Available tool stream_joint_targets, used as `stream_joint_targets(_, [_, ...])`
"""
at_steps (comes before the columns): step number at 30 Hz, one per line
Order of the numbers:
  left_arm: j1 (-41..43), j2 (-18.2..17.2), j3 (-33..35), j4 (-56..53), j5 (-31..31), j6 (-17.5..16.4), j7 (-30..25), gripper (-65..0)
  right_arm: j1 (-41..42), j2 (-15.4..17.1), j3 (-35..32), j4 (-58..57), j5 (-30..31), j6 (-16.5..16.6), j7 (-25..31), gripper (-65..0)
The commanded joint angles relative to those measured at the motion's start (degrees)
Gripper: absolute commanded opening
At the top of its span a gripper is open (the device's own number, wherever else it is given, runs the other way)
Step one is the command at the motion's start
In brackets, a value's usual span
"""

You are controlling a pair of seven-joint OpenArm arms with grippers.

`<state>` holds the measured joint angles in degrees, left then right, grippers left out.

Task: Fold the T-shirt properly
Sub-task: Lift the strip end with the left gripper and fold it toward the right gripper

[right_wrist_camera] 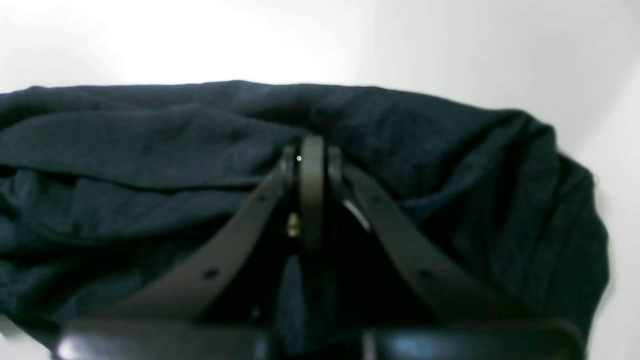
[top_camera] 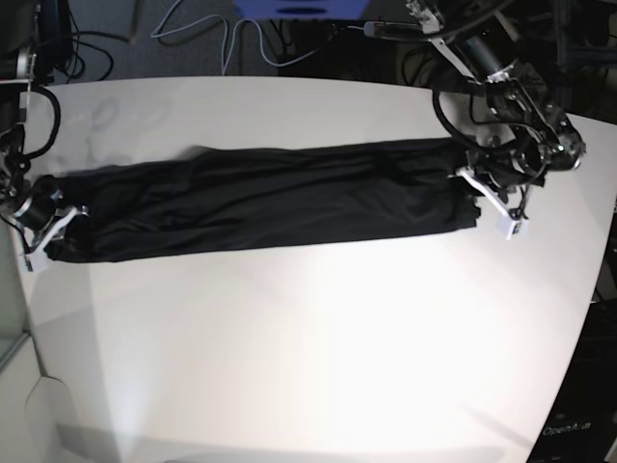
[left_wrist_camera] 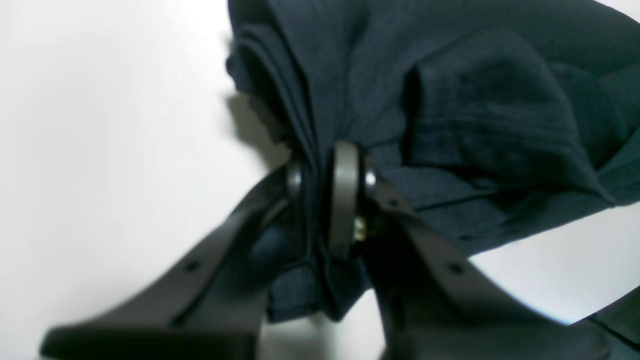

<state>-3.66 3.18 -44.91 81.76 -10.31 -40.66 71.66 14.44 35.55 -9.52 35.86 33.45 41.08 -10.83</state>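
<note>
The T-shirt (top_camera: 260,198) lies folded into a long dark band across the white desk (top_camera: 308,347), stretched from one arm to the other. At the end on the base view's right, the left gripper (left_wrist_camera: 325,190) has its jaws pinched on a bunch of layered cloth — folds bulge out above and below the pads. At the opposite end the right gripper (right_wrist_camera: 310,165) has its jaws pressed together against the shirt's edge, fabric bunched around the tips. Cables (top_camera: 231,39) trail behind the desk.
</note>
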Motion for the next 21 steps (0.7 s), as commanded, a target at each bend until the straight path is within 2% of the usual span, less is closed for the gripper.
stream_joint_targets(1, [0.98,1.52,0.2,-1.54,8.24,0.66,8.34,-62.8,-0.59,-0.08,-0.9,-0.47,-4.92,-1.08,-6.62,-65.0])
stream_joint_targets(4, [0.28,3.28,0.2,-1.18,8.24,0.66,8.34,-62.8,-0.59,-0.08,-0.9,-0.47,-4.92,-1.08,-6.62,-65.0])
stream_joint_targets(8, [0.28,5.82,4.77,5.67,8.24,0.66,8.34,-62.8,-0.68,-0.08,-0.9,-0.47,-4.92,-1.08,-6.62,-65.0])
stream_joint_targets(13, [1.6,5.82,9.52,14.55,8.68,0.66,8.34,-62.8,-0.77,-0.08,-0.9,-0.47,-4.92,-1.08,-6.8,-65.0])
stream_joint_targets(21, [2.12,5.82,9.87,23.87,8.42,0.66,8.34,-62.8,-0.85,-0.08,-0.9,-0.47,-4.92,-1.08,-6.8,-65.0])
